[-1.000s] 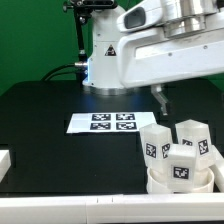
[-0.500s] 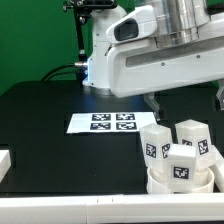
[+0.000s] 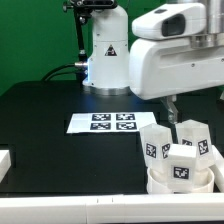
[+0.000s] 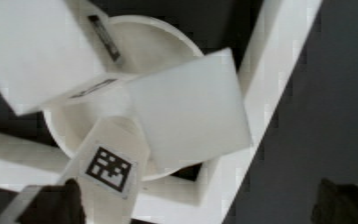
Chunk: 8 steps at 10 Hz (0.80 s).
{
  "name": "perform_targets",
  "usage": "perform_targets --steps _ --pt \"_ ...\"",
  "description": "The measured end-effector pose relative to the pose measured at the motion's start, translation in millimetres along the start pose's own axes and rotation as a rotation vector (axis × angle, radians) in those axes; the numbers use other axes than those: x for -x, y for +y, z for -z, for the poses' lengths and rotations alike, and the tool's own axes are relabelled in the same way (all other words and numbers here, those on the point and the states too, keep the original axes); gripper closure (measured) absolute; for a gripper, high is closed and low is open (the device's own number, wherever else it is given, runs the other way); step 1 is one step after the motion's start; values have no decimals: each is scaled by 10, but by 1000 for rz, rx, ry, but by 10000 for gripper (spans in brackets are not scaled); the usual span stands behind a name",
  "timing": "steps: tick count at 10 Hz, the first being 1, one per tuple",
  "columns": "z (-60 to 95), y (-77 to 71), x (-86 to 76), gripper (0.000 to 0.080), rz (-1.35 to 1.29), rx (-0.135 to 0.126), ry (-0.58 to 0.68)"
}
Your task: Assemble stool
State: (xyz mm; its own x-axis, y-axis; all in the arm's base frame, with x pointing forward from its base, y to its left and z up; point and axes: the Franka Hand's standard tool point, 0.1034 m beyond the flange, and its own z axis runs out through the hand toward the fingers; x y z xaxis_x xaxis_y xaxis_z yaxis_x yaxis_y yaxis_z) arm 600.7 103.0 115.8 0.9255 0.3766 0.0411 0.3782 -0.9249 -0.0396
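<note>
The stool's round white seat disc (image 3: 153, 181) sits at the front of the exterior view's right. Three chunky white tagged legs stand in it: one at the left (image 3: 155, 141), one at the back (image 3: 193, 135), one in front (image 3: 182, 166). My gripper (image 3: 174, 110) hangs just above and behind them, apart from them. In the wrist view the seat disc (image 4: 163, 43) and legs (image 4: 185, 110) fill the left and middle of the picture. The dark fingertips (image 4: 46, 205) stand wide apart at the edges, so my gripper (image 4: 194, 206) is open and empty.
The marker board (image 3: 112, 122) lies flat on the black table, to the left of the stool parts. A white rail (image 3: 90, 211) runs along the table's front edge and shows in the wrist view (image 4: 279, 90). A white block (image 3: 3, 160) sits at the far left.
The wrist has turned, and the gripper now hangs closer over the legs. The stool parts have not moved.
</note>
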Motion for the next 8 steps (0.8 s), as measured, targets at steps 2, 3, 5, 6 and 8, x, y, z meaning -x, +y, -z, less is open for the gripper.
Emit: perform_targets --steps 2,3,5,6,8 --pt "0 11 3 150 2 0 0" --pt "-30 8 1 150 1 3 6" --pt "-262 -82 49 150 -19 8 5" --pt "-325 -119 38 150 -14 12 14" --pt "-367 -90 20 150 -20 21 34"
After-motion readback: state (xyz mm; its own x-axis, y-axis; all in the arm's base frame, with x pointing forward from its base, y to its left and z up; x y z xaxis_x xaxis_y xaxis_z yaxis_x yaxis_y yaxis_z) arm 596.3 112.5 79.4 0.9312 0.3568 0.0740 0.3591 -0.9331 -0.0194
